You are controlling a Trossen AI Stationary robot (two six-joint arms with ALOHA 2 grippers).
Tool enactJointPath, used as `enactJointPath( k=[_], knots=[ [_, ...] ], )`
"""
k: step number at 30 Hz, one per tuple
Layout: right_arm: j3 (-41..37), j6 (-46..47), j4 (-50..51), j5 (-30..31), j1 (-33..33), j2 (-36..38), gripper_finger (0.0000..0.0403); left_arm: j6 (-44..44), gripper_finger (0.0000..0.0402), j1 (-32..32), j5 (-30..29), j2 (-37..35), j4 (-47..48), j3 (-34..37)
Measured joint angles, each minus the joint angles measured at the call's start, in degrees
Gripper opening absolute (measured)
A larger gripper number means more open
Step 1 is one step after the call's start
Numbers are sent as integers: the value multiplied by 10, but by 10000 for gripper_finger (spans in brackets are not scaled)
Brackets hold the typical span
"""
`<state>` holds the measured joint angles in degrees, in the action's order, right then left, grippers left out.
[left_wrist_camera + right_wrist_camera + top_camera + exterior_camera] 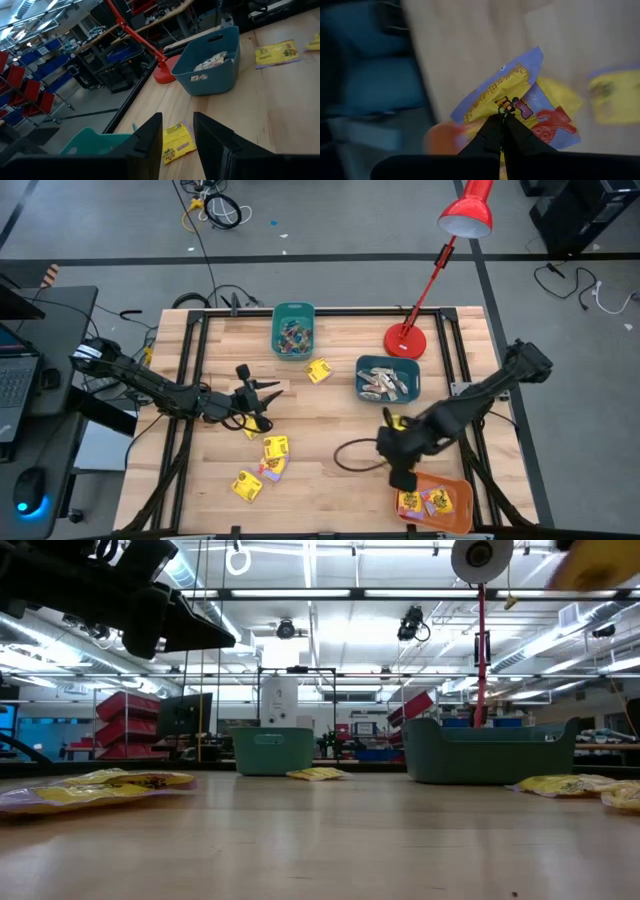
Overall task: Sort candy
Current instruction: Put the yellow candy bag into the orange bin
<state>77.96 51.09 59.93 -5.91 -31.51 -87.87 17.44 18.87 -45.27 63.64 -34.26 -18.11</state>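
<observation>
Holding a yellow packet [520,107] clamped, right gripper [403,476] sits just beside the orange bin [462,502]; left gripper [268,392] parted, idle.

Overhead looks straight down, low looks level across the table [330,395]; both wrist cameras sit close above it.

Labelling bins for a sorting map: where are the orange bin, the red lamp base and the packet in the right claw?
orange bin [452,502], high view, bare floor.
red lamp base [405,340], high view, centre.
packet [520,95], right wrist view, upper half.
</observation>
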Motion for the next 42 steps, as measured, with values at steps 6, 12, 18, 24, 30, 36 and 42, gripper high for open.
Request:
enactJointPath(
  k=[6, 12, 18, 24, 30, 36, 42],
  knots=[
    [0, 164, -10, -18, -87, 46, 0, -17, 113, 0, 12, 0, 0, 0],
    [0, 295, -9, -17, -184, 54, 0, -31, 113, 0, 12, 0, 0, 0],
    [0, 362, -2, 13, -235, 23, 0, -31, 113, 0, 12, 0, -1, 0],
    [-1, 359, -2, 15, -243, -18, 0, -31, 113, 0, 12, 0, 0, 0],
    [-10, 332, 3, 20, -243, -32, 0, -32, 113, 0, 12, 0, -1, 0],
    [-32, 292, 17, 22, -233, -33, 0, -50, 113, 0, 12, 0, -1, 0],
    [-52, 286, 13, 16, -219, -33, 0, -57, 113, 0, 19, 5, 3, 0]
  ],
)
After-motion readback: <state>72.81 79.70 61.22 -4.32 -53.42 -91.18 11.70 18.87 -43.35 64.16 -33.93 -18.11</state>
